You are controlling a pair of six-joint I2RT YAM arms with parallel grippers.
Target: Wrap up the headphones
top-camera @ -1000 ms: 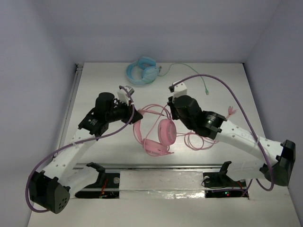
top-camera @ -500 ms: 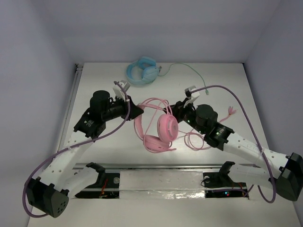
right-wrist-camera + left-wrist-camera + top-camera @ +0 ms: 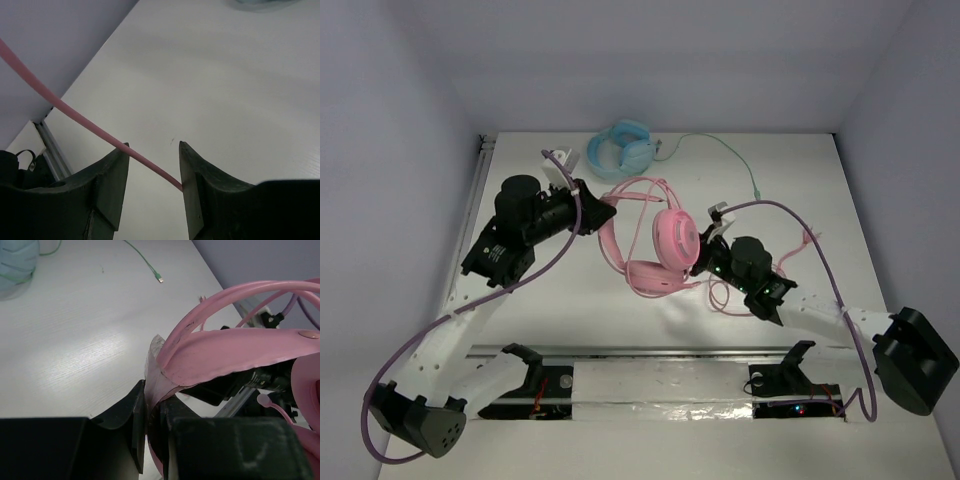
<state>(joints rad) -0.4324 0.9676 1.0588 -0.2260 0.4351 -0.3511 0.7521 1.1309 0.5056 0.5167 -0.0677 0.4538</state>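
Left gripper (image 3: 604, 212) is clamped shut on the pink headphones (image 3: 638, 268), pinching the flat strap of the headband (image 3: 235, 347); in the left wrist view its dark fingers (image 3: 134, 417) meet on that strap, with the thin pink hoops arching up just above it; the left arm reaches in from the left side of the white table (image 3: 520, 300).

Behind this gripper, near the back wall, lie the blue headphones (image 3: 620, 150), well apart from the pink pair; their green cord (image 3: 720, 150) trails off to the right along the back of the table.

In the middle of the table the pink headphones hang from the grip at the headband; one round ear cup (image 3: 672, 238) stands on edge, facing the right arm, and the other cup (image 3: 655, 283) sits lower and nearer the bases; whether that lower cup rests on the table I cannot tell.

Right gripper (image 3: 697, 243) is just beside the upright ear cup, its jaws standing partly apart; in the right wrist view the thin pink cable (image 3: 90, 125) slants down from the upper left, crosses the tip of one finger and runs through the gap to the inner face of the other; the jaws are not pressed onto it.

Further right, loose loops of the same cable lie on the table beside the right arm.
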